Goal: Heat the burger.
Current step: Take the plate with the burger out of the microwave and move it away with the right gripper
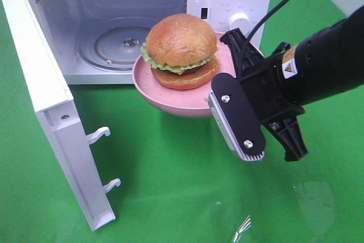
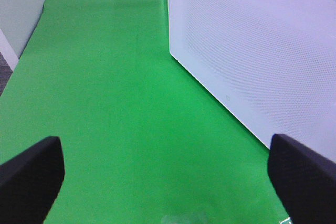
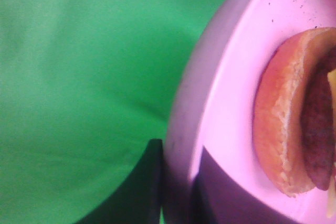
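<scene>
A: What is taking up the most room on the green cloth-covered worktop?

B: The white box-shaped microwave oven is sitting along the far edge, and its white door is swinging fully open toward the near left corner. Inside, a round glass turntable is lying on the oven floor.

A: And the arms?

B: The black right arm is reaching in from the right edge. Its right pincer is clamping together on the rim of the round pink plastic plate, one finger over the rim and one under it, as the right wrist view is showing. The left pincer is hanging with its black fingers wide apart and gripping nothing, over bare green cloth beside the outer face of the door.

A: Where is the burger?

B: The round burger with the domed golden-brown bun and green lettuce edge is sitting on that plate, which is being held in the air just in front of the oven's open mouth, clear of the worktop and outside the cavity.
</scene>
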{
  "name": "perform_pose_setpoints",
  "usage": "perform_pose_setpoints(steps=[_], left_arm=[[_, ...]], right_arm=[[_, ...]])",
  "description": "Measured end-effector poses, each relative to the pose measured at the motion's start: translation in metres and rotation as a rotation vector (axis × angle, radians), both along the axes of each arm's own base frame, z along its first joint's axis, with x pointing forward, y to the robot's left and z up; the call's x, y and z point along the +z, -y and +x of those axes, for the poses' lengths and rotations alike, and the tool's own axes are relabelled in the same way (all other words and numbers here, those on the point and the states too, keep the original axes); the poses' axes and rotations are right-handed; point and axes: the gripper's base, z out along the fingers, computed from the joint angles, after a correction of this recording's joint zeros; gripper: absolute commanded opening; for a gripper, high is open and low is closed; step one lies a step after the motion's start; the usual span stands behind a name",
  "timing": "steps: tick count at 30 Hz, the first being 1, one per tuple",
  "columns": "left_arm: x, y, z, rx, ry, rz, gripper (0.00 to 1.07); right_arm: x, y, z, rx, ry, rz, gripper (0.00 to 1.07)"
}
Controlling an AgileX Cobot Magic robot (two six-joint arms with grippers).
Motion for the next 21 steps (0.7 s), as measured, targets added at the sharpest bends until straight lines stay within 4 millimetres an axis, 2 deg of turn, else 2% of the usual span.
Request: perform_pose_setpoints(steps=[3, 8, 10, 21], left_arm=[[0.000, 0.000, 0.000, 0.000, 0.000, 0.000, 0.98], [0.000, 0.000, 0.000, 0.000, 0.000, 0.000, 0.98], [0.000, 0.000, 0.000, 0.000, 0.000, 0.000, 0.98], [0.000, 0.000, 0.000, 0.000, 0.000, 0.000, 0.98]], right_arm=[[0.002, 0.013, -0.015, -0.024, 0.002, 0.014, 0.00], [0.005, 0.022, -0.025, -0.045, 0.006, 0.025, 0.00], [0.009, 0.034, -0.036, -0.075, 0.011, 0.020, 0.00], [0.023, 0.061, -0.059, -0.238, 0.027, 0.063, 0.00]])
